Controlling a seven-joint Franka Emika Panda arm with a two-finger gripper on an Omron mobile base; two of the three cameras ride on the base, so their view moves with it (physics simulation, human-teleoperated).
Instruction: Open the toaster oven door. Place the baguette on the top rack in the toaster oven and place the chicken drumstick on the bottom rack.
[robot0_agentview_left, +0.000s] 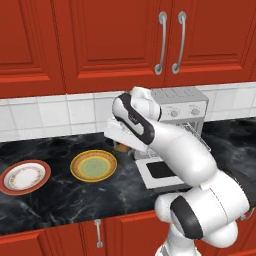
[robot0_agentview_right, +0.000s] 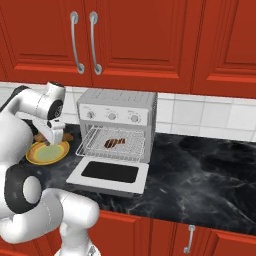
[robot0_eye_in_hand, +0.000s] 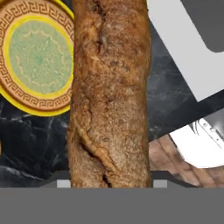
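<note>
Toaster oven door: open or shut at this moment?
Open. The toaster oven door lies folded down flat on the counter, its dark window facing up, and the rack sticks out above it.

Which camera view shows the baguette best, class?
The hand view: the baguette runs lengthwise through the frame, crust cracks plain. The left base view gives a brown sliver under the arm; the right base view a brown scrap beside the gripper.
</note>
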